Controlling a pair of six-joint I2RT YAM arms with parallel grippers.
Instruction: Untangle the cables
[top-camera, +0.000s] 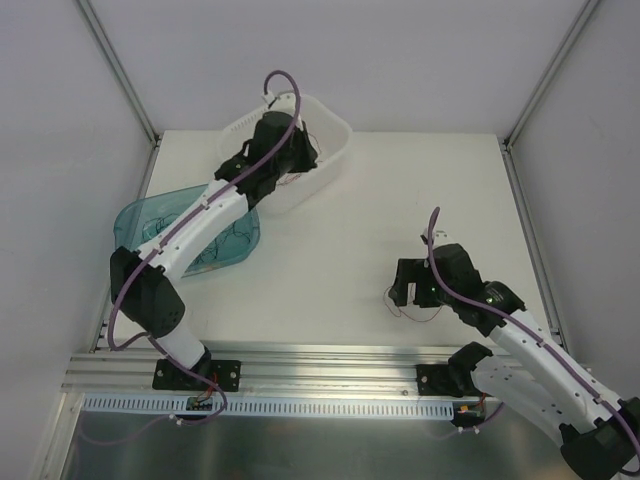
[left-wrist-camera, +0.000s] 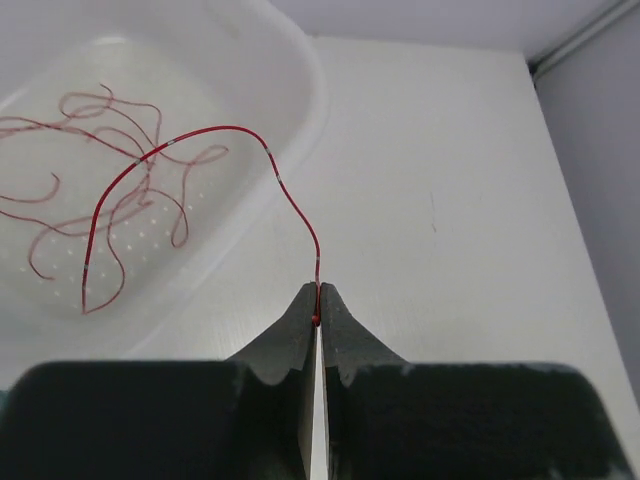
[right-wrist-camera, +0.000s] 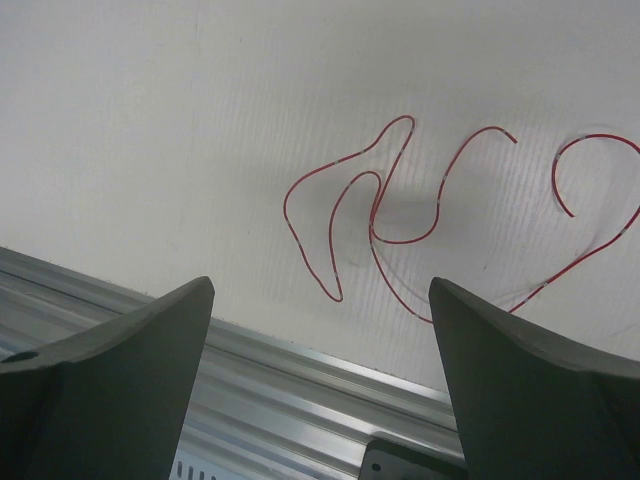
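Observation:
My left gripper (left-wrist-camera: 318, 300) is shut on the end of one thin red wire (left-wrist-camera: 200, 135). The wire arcs up and left and hangs down into the white basket (left-wrist-camera: 300, 60), where several loose red wires (left-wrist-camera: 120, 215) lie on its perforated floor. In the top view the left gripper (top-camera: 300, 160) sits over the basket (top-camera: 335, 135). My right gripper (right-wrist-camera: 320, 300) is open and empty, low over the table by the front rail. Curly red wires (right-wrist-camera: 375, 210) lie on the table just ahead of it. They show faintly by the gripper in the top view (top-camera: 395, 300).
A teal translucent tray (top-camera: 150, 215) lies at the left, partly under the left arm. An aluminium rail (top-camera: 320, 365) runs along the table's near edge and shows in the right wrist view (right-wrist-camera: 260, 380). Frame posts stand at the back corners.

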